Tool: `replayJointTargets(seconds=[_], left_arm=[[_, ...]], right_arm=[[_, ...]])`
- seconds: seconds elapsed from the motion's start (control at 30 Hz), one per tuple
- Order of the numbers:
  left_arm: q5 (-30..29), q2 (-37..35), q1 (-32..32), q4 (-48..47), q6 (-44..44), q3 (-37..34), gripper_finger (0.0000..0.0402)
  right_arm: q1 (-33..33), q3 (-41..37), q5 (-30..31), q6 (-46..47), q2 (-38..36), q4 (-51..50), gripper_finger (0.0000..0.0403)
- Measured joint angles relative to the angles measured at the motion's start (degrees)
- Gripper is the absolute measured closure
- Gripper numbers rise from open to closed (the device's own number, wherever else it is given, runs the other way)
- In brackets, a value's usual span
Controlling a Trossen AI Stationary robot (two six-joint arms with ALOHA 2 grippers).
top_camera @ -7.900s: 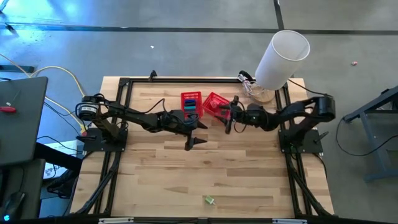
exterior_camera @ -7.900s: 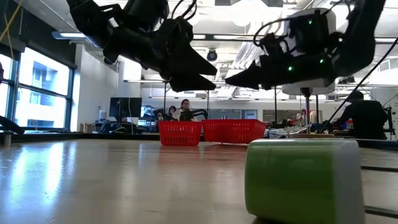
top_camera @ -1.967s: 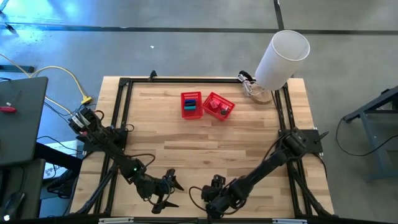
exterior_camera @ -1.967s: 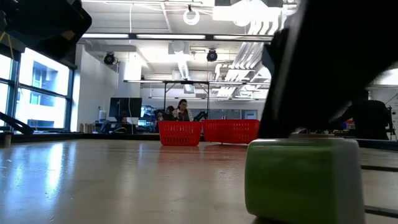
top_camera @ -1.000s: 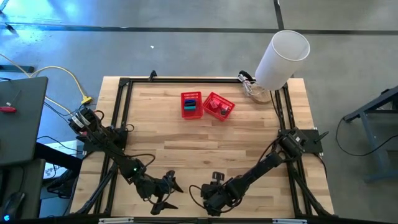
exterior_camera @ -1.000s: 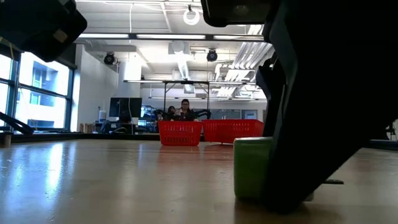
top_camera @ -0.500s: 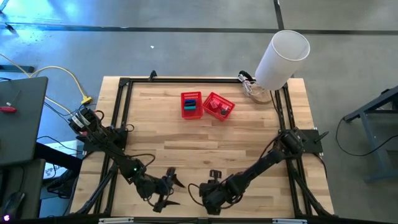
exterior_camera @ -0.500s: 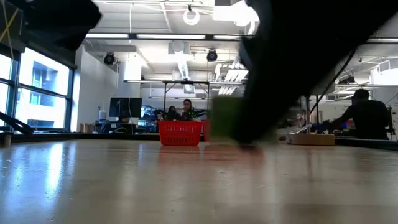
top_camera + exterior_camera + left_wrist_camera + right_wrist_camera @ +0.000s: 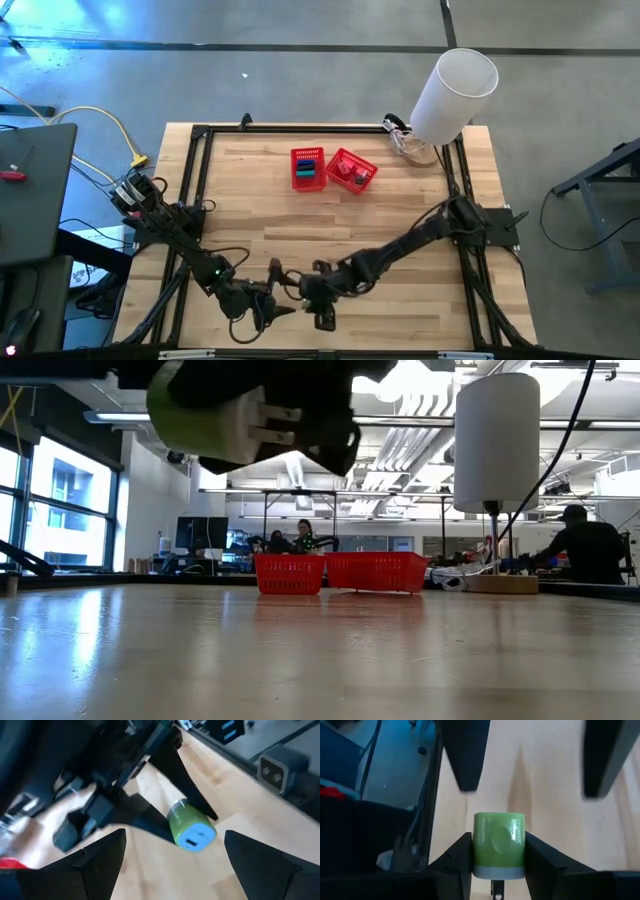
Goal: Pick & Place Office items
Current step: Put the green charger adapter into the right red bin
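Note:
The green item (image 9: 498,842) is a small plug-like block with a whitish end and metal prongs (image 9: 270,422). It hangs above the table between the fingers of my right gripper (image 9: 497,837), which is shut on it over the table's near middle (image 9: 308,290). My left gripper (image 9: 175,834) stands open just to the left of it (image 9: 272,305) and faces the item's pale blue end (image 9: 196,836) without touching it. Other small items lie in two red baskets (image 9: 308,168) (image 9: 351,170) at the far middle. My right gripper pinches the green item by its two rounded sides (image 9: 476,845), one finger on each side. The fingers slant down from the table's right side. The item is lifted clear of the table, and its pronged whitish end (image 9: 497,870) lies nearest the wrist.
A tall white cylinder (image 9: 455,95) stands at the far right corner, next to a coil of cable. The two red baskets (image 9: 290,573) (image 9: 375,571) sit side by side. Bare wood lies between them and my grippers. People are in the room beyond the table.
My right gripper has risen from the table's near edge and gone left and a little toward the far edge. It carried the green item, which stood on the table a second ago and now hangs clear. My left gripper has rolled about its own axis in place and stays open.

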Motion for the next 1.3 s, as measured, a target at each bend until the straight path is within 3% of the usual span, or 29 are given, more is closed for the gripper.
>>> replayJointTargets(seconds=[0.43, 0.7, 1.03, 1.17, 1.3], left_arm=[[-1.23, 0.00, -0.30, -0.52, 9.74, -0.04, 0.0071], [-8.43, 0.00, -0.31, -0.59, 15.48, -0.02, 0.0071], [-12.55, 0.00, -0.40, -2.10, 18.14, -0.02, 0.0074], [-14.33, 0.00, -0.87, -2.76, 18.79, -0.02, 0.0102], [-14.46, 0.00, -1.27, -3.21, 20.02, 0.00, 0.0155]], right_arm=[[-4.79, 0.02, -1.32, -1.33, -0.40, 4.78, 0.0283], [-6.12, 0.07, -4.87, -1.64, -0.84, 6.88, 0.0283], [-6.94, 0.07, -5.69, -2.12, -0.86, 6.77, 0.0283], [-6.96, 0.07, -5.73, -2.12, -0.86, 6.86, 0.0283], [-7.20, 0.07, -5.93, -2.78, -0.86, 7.10, 0.0283]])
